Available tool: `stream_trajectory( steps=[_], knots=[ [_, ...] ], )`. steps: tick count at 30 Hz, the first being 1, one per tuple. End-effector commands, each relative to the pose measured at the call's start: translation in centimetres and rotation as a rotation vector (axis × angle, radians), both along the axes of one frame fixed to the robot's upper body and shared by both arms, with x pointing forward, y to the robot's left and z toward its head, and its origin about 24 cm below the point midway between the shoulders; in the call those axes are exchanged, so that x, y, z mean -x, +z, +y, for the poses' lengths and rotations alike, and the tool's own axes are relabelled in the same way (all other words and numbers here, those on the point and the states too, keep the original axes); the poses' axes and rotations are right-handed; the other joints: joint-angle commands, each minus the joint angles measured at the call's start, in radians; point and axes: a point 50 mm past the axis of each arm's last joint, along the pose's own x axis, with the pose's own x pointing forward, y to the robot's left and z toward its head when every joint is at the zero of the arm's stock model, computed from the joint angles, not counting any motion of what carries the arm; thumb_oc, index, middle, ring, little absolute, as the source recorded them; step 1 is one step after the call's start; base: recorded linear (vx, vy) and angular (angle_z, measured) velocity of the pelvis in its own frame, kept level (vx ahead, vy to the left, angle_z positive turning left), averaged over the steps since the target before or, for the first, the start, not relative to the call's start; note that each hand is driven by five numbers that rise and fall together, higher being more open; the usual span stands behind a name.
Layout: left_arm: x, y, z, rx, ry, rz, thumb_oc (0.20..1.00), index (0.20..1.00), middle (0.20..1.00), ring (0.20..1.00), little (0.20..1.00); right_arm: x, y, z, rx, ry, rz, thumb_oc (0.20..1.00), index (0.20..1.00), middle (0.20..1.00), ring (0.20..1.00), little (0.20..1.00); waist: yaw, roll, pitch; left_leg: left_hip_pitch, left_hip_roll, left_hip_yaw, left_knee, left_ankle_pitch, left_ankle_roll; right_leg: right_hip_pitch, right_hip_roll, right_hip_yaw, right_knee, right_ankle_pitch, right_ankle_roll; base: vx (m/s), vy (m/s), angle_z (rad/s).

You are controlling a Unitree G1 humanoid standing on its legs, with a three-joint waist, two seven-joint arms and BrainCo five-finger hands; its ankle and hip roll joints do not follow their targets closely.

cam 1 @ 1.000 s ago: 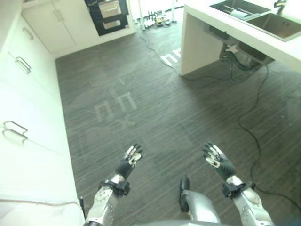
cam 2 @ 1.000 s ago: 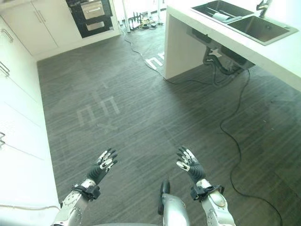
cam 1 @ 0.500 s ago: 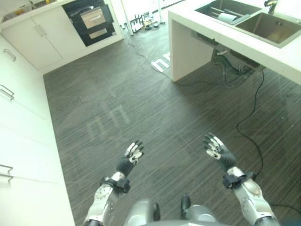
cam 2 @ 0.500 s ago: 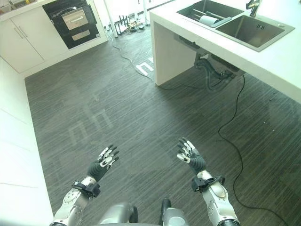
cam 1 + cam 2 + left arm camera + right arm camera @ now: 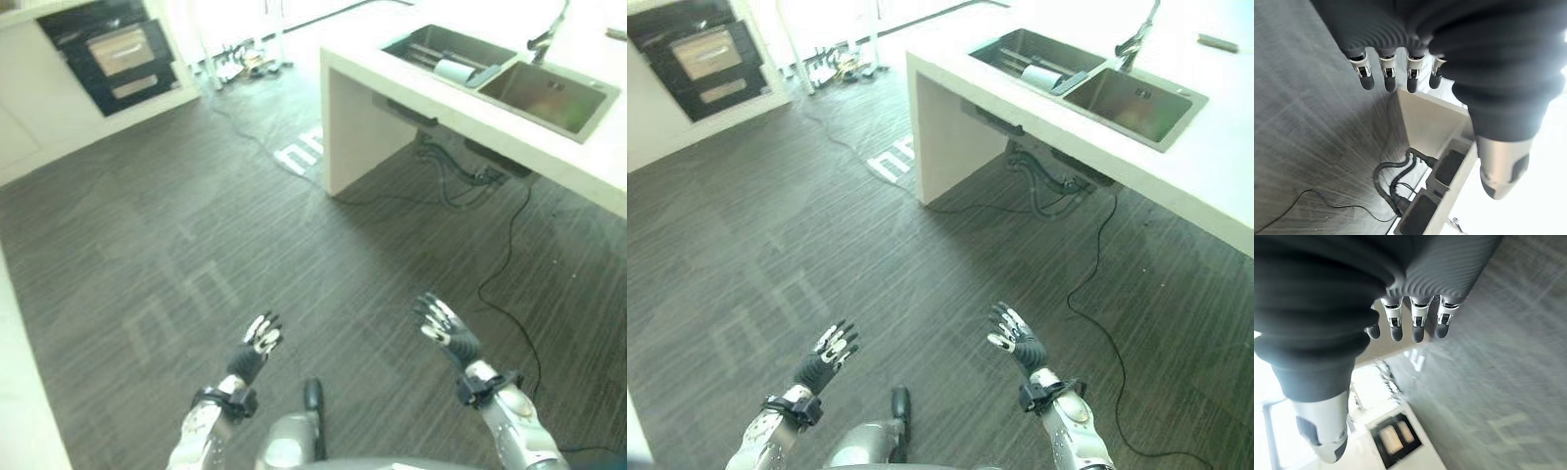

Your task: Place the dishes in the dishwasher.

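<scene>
Both your hands are up over the dark wood-look floor [image 5: 294, 245], well apart from each other and from any surface. Left hand [image 5: 257, 345]: fingers straight and spread, holding nothing. Right hand [image 5: 446, 331]: same, fingers spread, empty. Your wrist views agree, with fingers [image 5: 1387, 73] extended on the left and fingers [image 5: 1418, 320] extended on the right, thumbs out to the side.

Ahead on your right stands a white counter [image 5: 431, 108] with a double sink [image 5: 500, 73] set into it and a faucet [image 5: 547, 34] at its far edge. A pale cylindrical item [image 5: 454, 70] lies in the sink's left basin beside the divider; can't tell if it's a dish. Pipes and cables [image 5: 460, 171] hang under the counter.

At far left, a dark built-in appliance [image 5: 108, 54] with drawer fronts sits in the white cabinets [image 5: 24, 127]; can't tell if that's the dishwasher. Small clutter [image 5: 240, 64] lies on the floor by the far wall.
</scene>
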Motion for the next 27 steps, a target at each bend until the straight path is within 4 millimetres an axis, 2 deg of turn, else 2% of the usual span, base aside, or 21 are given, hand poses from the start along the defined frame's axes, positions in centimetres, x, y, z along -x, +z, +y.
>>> stream_trajectory(
  steps=[1,4,6,8,9,10,12,13,15,19,20,23,25,27],
  knots=[
    [-0.9,1.7,-0.7,-0.052,-0.052,-0.113,1.0,1.0,1.0,1.0,1.0,-1.3,2.2,-0.2,-0.026,-0.028,-0.125,1.0,1.0,1.0,1.0,1.0,0.002,0.045,-0.036,-0.033,0.064,-0.086,0.016,-0.063,-0.05,-0.146,0.084,-0.013,0.156,0.027,0.012,0.17,0.277,0.33],
    [-2.0,2.2,-1.1,-0.074,-0.062,-0.134,1.0,1.0,1.0,1.0,1.0,-1.3,2.3,0.7,-0.045,-0.03,-0.137,1.0,1.0,1.0,1.0,1.0,-0.016,0.065,-0.019,0.019,0.03,-0.117,0.016,-0.097,-0.002,-0.284,0.063,-0.018,0.497,0.124,0.032,0.16,0.279,0.43],
    [-2.1,2.2,-1.1,-0.083,-0.045,-0.132,1.0,1.0,1.0,1.0,1.0,-1.3,2.1,1.2,-0.035,-0.008,-0.128,1.0,1.0,1.0,1.0,1.0,-0.019,0.08,-0.003,0.066,0.029,-0.111,0.001,-0.11,0.004,-0.345,0.044,-0.035,0.595,0.143,0.023,0.19,0.195,0.04],
    [-2.0,2.3,-0.9,-0.063,-0.029,-0.13,1.0,1.0,1.0,1.0,1.0,-1.7,2.4,1.5,-0.042,0.002,-0.134,1.0,1.0,1.0,1.0,1.0,-0.035,0.074,0.014,0.104,0.02,-0.097,-0.014,-0.127,0.003,-0.395,0.112,-0.062,0.49,0.113,0.026,0.17,0.043,-0.25],
    [-2.0,2.3,-0.9,-0.063,-0.029,-0.13,1.0,1.0,1.0,1.0,1.0,-1.7,2.4,1.5,-0.042,0.002,-0.134,1.0,1.0,1.0,1.0,1.0,-0.035,0.074,0.014,0.104,0.02,-0.097,-0.014,-0.127,0.003,-0.395,0.112,-0.062,0.49,0.113,0.026,0.14,-0.056,-0.5],
    [-2.1,2.5,-0.7,-0.071,-0.034,-0.134,1.0,1.0,1.0,1.0,1.0,-1.7,2.5,1.4,-0.045,-0.001,-0.136,1.0,1.0,1.0,1.0,1.0,-0.047,0.061,0.025,0.123,0.01,-0.095,-0.019,-0.139,0.001,-0.405,0.139,-0.073,0.392,0.114,0.029,0.2,-0.085,-0.26],
    [-2.3,2.8,-0.7,-0.082,-0.032,-0.132,1.0,1.0,1.0,1.0,1.0,-1.8,2.5,1.2,-0.058,0.0,-0.129,1.0,1.0,1.0,1.0,1.0,-0.061,0.039,0.034,0.161,0.001,-0.083,-0.026,-0.165,-0.01,-0.425,0.125,-0.122,0.17,0.145,0.031,0.3,-0.122,0.08],
    [-2.3,2.7,-0.7,-0.078,-0.025,-0.126,1.0,1.0,1.0,1.0,1.0,-1.9,2.4,1.1,-0.066,0.003,-0.121,1.0,1.0,1.0,1.0,1.0,-0.069,0.027,0.036,0.191,-0.008,-0.082,-0.031,-0.188,-0.015,-0.444,0.109,-0.149,0.057,0.187,0.044,0.26,-0.091,-0.01],
    [-2.2,2.5,-0.9,-0.069,-0.022,-0.116,1.0,1.0,1.0,1.0,1.0,-1.9,2.3,1.0,-0.064,0.007,-0.115,1.0,1.0,1.0,1.0,1.0,-0.08,0.022,0.038,0.233,-0.014,-0.089,-0.038,-0.22,-0.02,-0.471,0.088,-0.168,-0.029,0.243,0.068,0.3,-0.075,-0.03],
    [-1.4,2.0,-1.3,-0.044,-0.035,-0.105,1.0,1.0,1.0,1.0,1.0,-1.6,2.1,1.1,-0.039,0.01,-0.109,1.0,1.0,1.0,1.0,1.0,-0.085,0.021,0.028,0.277,-0.019,-0.086,-0.034,-0.277,-0.018,-0.486,0.058,-0.205,-0.071,0.275,0.075,0.28,-0.093,-0.25],
    [-1.1,1.8,-1.5,-0.032,-0.032,-0.095,1.0,1.0,1.0,1.0,1.0,-1.4,2.0,1.1,-0.034,0.01,-0.105,1.0,1.0,1.0,1.0,1.0,-0.084,0.021,0.022,0.285,-0.016,-0.079,-0.019,-0.296,-0.02,-0.467,0.059,-0.213,-0.083,0.274,0.07,0.33,-0.161,-0.07],
    [-0.5,1.1,-1.6,0.0,-0.02,-0.067,1.0,1.0,1.0,1.0,1.0,-1.2,1.8,0.9,-0.02,0.006,-0.103,1.0,1.0,1.0,1.0,1.0,-0.102,0.019,-0.011,0.312,0.0,-0.085,0.052,-0.353,-0.036,-0.441,0.074,-0.178,-0.089,0.244,0.04,0.42,-0.23,0.21],
    [-0.4,1.1,-1.7,0.006,-0.027,-0.07,1.0,1.0,1.0,1.0,1.0,-1.2,2.0,0.7,-0.011,0.007,-0.111,1.0,1.0,1.0,1.0,1.0,-0.106,0.021,-0.021,0.319,0.008,-0.083,0.072,-0.365,-0.048,-0.433,0.082,-0.175,-0.09,0.23,0.027,0.28,-0.181,0.38],
    [-0.3,1.1,-2.2,0.011,-0.041,-0.081,1.0,1.0,1.0,1.0,1.0,-1.6,2.4,0.0,0.007,-0.002,-0.117,1.0,1.0,1.0,1.0,1.0,-0.101,0.034,-0.046,0.295,0.044,-0.081,0.228,-0.298,-0.109,-0.386,0.116,-0.181,-0.112,0.184,-0.024,0.4,-0.32,-0.25]
  ],
)
